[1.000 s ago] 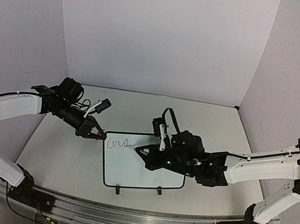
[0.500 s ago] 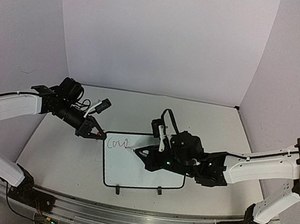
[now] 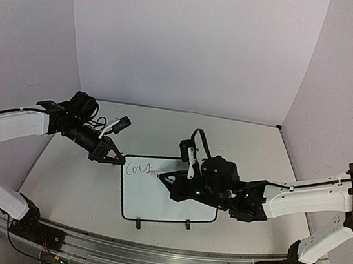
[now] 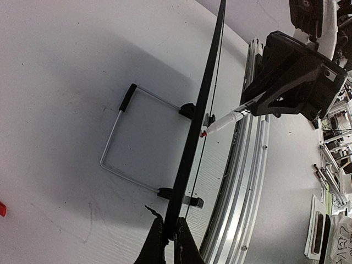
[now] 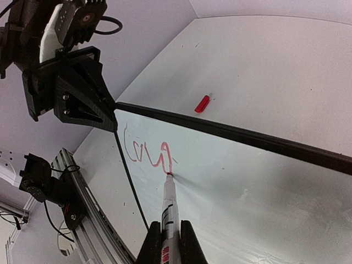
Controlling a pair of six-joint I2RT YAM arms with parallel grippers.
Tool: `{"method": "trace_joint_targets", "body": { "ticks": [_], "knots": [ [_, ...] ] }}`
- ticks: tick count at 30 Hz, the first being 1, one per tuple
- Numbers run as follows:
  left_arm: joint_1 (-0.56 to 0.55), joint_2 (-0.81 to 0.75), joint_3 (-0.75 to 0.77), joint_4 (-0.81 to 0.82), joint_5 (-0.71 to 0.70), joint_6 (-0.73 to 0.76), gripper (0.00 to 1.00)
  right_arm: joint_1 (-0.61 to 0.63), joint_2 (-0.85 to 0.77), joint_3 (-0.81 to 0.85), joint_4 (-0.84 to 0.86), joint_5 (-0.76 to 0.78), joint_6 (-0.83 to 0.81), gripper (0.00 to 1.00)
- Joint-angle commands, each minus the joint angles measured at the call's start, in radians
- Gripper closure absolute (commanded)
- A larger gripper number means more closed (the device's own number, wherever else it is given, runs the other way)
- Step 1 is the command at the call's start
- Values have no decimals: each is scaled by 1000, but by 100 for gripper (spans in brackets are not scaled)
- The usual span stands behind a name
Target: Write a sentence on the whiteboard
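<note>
Two arms at the whiteboard, one steadying it, one writing.
On the pale surface (image 3: 239,147), the left arm (image 3: 14,125) reaches in from the left with its elbow bent, wrist angled down towards the board's far left corner. The right arm (image 3: 305,194) stretches low across from the right. The whiteboard (image 3: 154,201) sits between them, towards the near edge. The left fingers (image 4: 157,245) are pressed together on the board's black rim. The right fingers (image 5: 151,247) pinch a marker (image 5: 169,206), its tip touching the board at the end of the sentence (image 5: 146,154), which is only a few cursive letters at the far left. A small red cap (image 5: 202,103) lies just beyond the board.
</note>
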State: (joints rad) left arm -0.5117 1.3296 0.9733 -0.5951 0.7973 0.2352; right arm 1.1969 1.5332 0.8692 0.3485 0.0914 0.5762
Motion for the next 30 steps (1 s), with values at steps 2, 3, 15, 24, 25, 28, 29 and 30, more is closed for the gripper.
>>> {"method": "trace_joint_targets", "body": {
  "ticks": [2,3,15,24,25,28,29,30],
  "knots": [
    [-11,5,13,0,-66,12,100,0,-35,-19,46,78,-5,100],
    [-11,5,13,0,-65,12,100,0,-39,-22,48,82,-5,100],
    [-13,5,12,0,-66,12,100,0,-72,-58,46,126,9,100],
    [-14,4,13,0,-66,12,100,0,-73,-60,30,104,13,100],
    [-15,2,13,0,-67,12,100,0,-74,-58,30,99,10,100],
    [-14,0,12,-1,-67,12,100,0,-79,-50,30,77,-8,100],
    [-14,0,13,-1,-67,11,100,0,-83,-48,30,68,-15,100],
    [-15,0,12,0,-68,11,100,0,-88,-46,30,54,-23,100]
  ]
}}
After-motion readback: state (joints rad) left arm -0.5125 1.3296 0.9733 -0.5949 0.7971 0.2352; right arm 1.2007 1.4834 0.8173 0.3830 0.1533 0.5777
